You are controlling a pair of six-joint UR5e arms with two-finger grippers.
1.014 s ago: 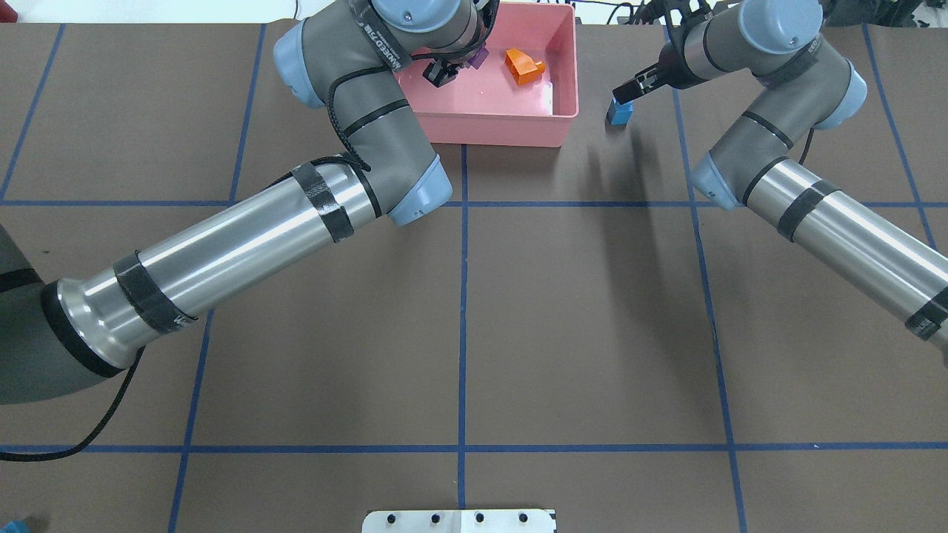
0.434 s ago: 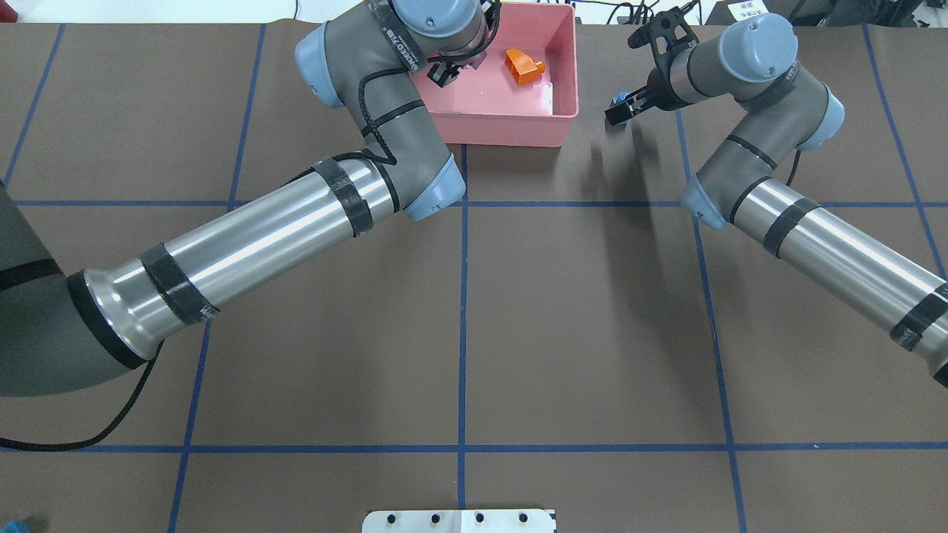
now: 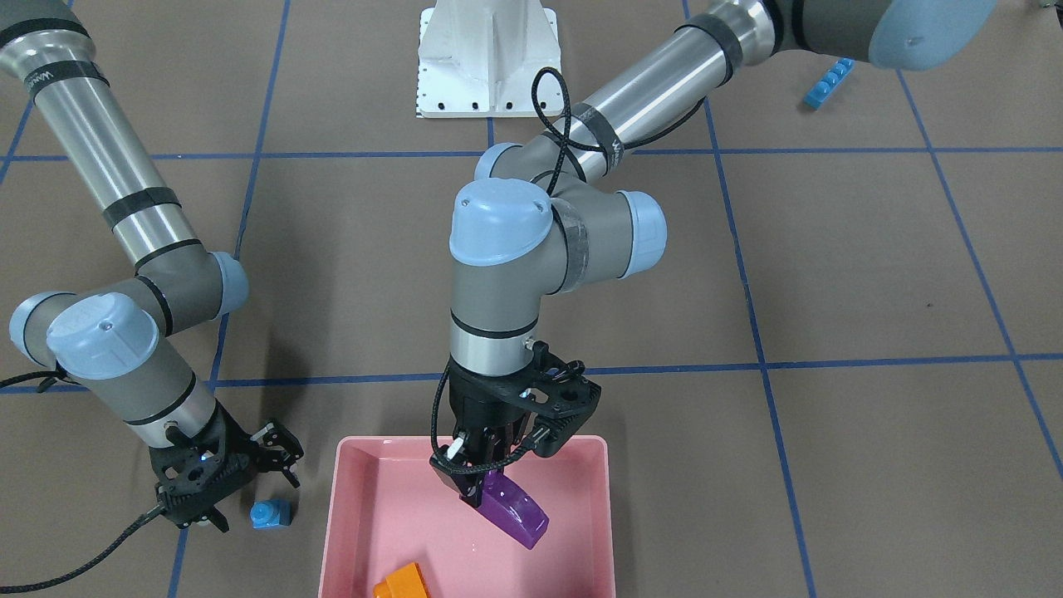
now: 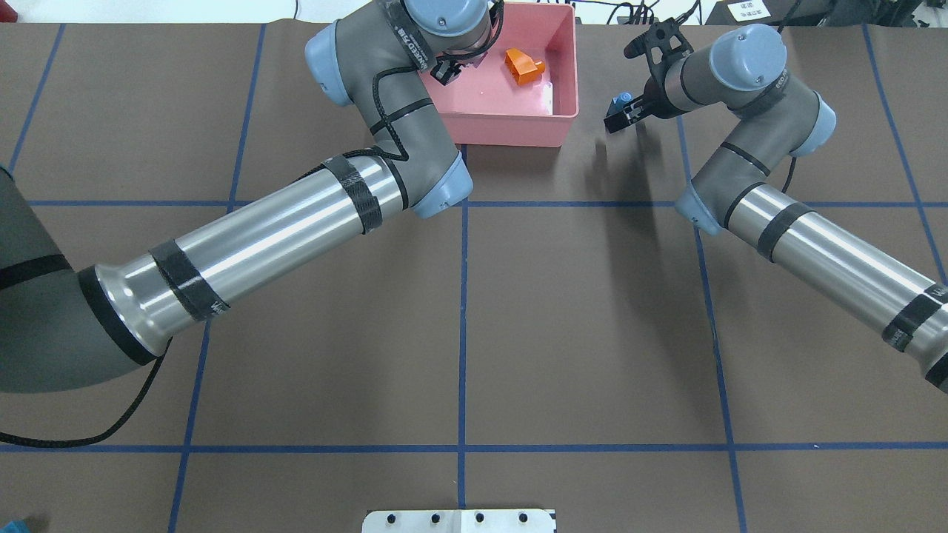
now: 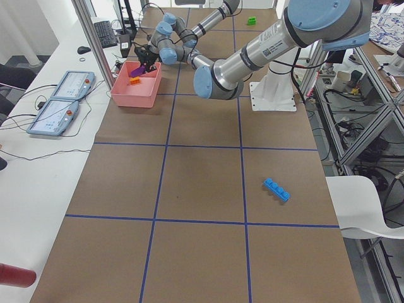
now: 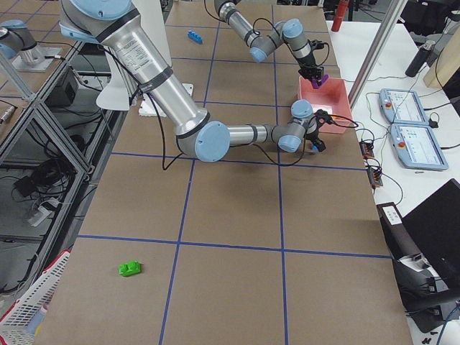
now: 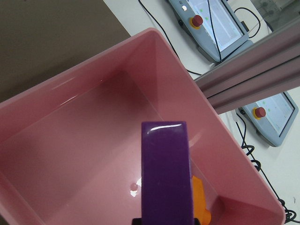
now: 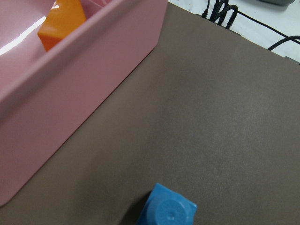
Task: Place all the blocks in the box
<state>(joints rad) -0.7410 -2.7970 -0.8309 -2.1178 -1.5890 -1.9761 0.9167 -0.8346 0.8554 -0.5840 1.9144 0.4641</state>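
While left gripper point(image 3: 472, 488) pinches purple block point(image 3: 515, 508), tilted, above pink box point(image 3: 336, 515), orange block point(image 3: 404, 581) lies inside box. Right gripper point(image 3: 249, 494), fingers spread, sits just beside small light-blue block point(image 3: 270, 515) on table point(image 4: 592, 333), outside box. Long light-blue block point(image 5: 276, 189) and green block point(image 6: 129, 269) lie well apart, far from box.

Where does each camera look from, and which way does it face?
Front-facing: across the table, facing the robot base; left arm, right arm show.
Overhead: behind the robot, looking forward and down; both arms.
Exterior left: table's left end, looking along it; left arm nearest.
Exterior right: opposite end; right arm nearest.
Left wrist: over the pink box, at the purple block in its jaws.
Right wrist: down at the small light-blue block; no body.
Both wrist views share the orange block.
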